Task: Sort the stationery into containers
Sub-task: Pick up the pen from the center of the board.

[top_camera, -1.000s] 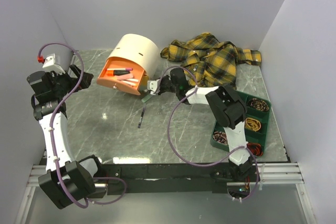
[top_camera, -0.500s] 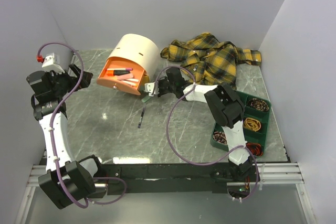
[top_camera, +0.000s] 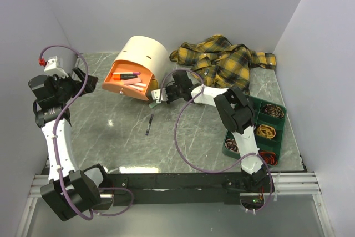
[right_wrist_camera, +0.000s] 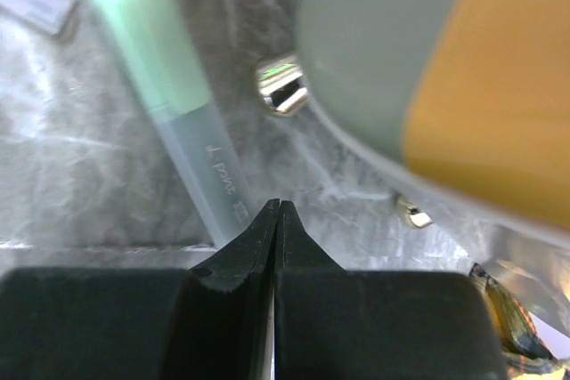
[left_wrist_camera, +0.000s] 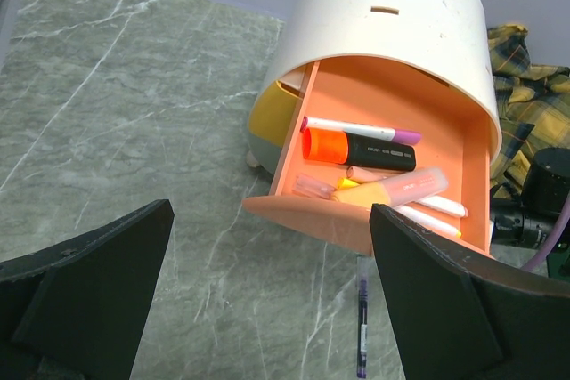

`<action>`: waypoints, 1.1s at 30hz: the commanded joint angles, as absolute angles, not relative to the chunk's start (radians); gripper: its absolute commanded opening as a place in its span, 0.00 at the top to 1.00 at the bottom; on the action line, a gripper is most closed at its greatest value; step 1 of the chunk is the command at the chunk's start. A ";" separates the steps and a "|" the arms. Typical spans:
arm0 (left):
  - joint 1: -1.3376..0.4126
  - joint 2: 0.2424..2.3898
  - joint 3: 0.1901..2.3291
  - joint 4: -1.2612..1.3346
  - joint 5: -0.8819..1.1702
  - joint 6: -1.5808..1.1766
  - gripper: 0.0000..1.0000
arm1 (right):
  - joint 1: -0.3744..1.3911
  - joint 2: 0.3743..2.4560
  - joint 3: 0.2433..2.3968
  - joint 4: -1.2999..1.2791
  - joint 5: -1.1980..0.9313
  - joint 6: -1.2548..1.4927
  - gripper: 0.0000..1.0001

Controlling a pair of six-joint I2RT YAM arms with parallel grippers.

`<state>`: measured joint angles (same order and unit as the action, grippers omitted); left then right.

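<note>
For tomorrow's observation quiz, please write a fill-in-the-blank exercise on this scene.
The orange drawer is ___.
The right fingers are ___.
The tray holds rubber ___.
The shirt is yellow and ___.
Missing words: open, shut, bands, black.

Framed by the wide-spread black fingers [left_wrist_camera: 98,282] of the left gripper [left_wrist_camera: 271,211], a cream drum box [left_wrist_camera: 392,42] stands on the grey marble table [left_wrist_camera: 134,113]. Its orange drawer [left_wrist_camera: 463,166] stands open and holds an orange-and-black highlighter [left_wrist_camera: 356,149], a purple-capped white marker [left_wrist_camera: 356,128] and a pale pink highlighter [left_wrist_camera: 401,189]. A dark pen [left_wrist_camera: 362,327] lies on the table just in front of the drawer. A plaid shirt [left_wrist_camera: 534,86] shows at right.
</note>
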<state>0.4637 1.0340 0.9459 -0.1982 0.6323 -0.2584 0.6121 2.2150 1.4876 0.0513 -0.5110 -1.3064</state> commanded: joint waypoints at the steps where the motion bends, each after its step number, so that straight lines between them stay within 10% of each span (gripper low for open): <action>1: 0.468 1.015 0.934 -0.143 0.658 -0.279 0.01 | 0.624 2.210 1.523 -0.032 -0.511 -1.368 1.00; 18: 0.468 1.008 0.908 -0.124 0.669 -0.290 0.01 | 0.623 1.971 1.356 -0.146 -0.509 -1.234 1.00; 23: 0.469 1.012 0.908 -0.115 0.678 -0.294 0.00 | 0.604 1.976 1.439 -0.172 -0.472 -1.008 0.57; 33: 0.469 1.011 0.908 -0.121 0.677 -0.290 0.00 | 0.603 2.069 1.635 -0.527 -0.610 -0.980 0.47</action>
